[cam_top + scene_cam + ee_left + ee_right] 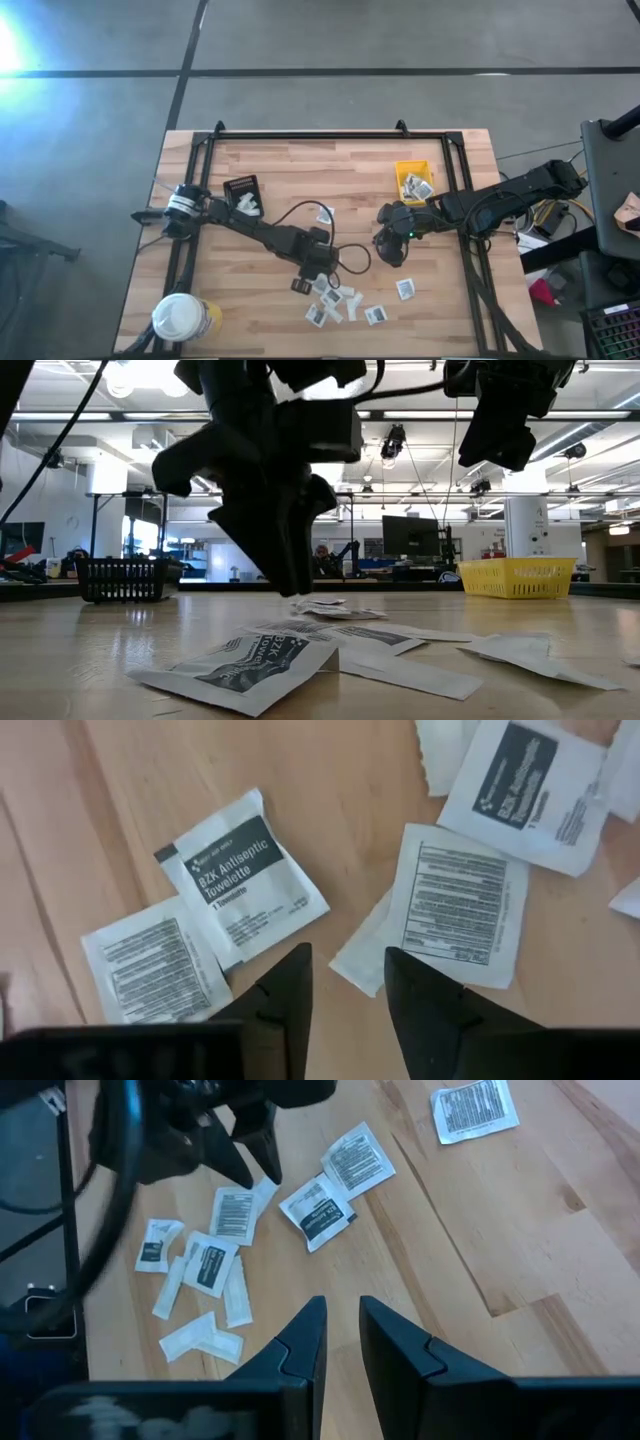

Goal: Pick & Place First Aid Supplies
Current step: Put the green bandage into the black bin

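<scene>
Several first aid supplies, small white packets [340, 305], lie flat and loose on the wooden table near its front edge; some show dark printed panels [240, 875]. My left gripper [348, 952] stands open low over the far side of this cluster, fingers slanting down on either side of a packet's corner [362, 960]. Nothing lies between them. My right gripper [340, 1305] hangs higher, right of centre [388, 255], slightly open with nothing between its fingers. One packet [405, 289] lies apart to the right, another [324, 213] farther back. My left gripper's fingertips [292, 588] come down from above to a packet's edge [318, 603] on the table. Whether they touch it, I cannot tell. That packet lies flat.
A small yellow bin [412, 180] holding packets stands at the back right. A black tray [242, 190] with white items sits at the back left. A white-lidded yellow tub [182, 318] stands at the front left corner. A black cable [345, 255] loops over the table's middle.
</scene>
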Action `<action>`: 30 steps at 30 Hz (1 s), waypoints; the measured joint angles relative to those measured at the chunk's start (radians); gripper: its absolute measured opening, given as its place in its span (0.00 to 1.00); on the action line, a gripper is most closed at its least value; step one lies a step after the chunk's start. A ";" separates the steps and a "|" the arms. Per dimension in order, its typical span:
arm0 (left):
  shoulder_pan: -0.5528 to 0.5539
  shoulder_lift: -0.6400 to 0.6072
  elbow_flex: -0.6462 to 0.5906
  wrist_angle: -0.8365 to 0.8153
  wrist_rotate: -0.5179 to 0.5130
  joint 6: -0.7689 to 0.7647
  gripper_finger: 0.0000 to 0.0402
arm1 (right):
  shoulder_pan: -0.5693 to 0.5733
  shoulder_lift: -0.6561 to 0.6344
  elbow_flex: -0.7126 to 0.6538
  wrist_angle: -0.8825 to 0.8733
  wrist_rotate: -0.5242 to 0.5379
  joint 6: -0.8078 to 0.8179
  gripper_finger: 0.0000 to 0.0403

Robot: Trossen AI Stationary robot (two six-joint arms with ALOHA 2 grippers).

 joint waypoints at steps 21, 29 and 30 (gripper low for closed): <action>0.016 0.021 -0.082 0.085 0.008 -0.018 0.23 | 0.000 0.000 0.000 0.002 0.001 0.000 0.15; 0.025 0.021 -0.087 0.079 0.007 -0.028 0.13 | 0.000 0.000 0.000 0.002 0.002 0.002 0.15; 0.025 0.021 -0.087 0.079 0.005 -0.028 0.11 | 0.000 0.000 0.000 0.002 0.002 0.002 0.15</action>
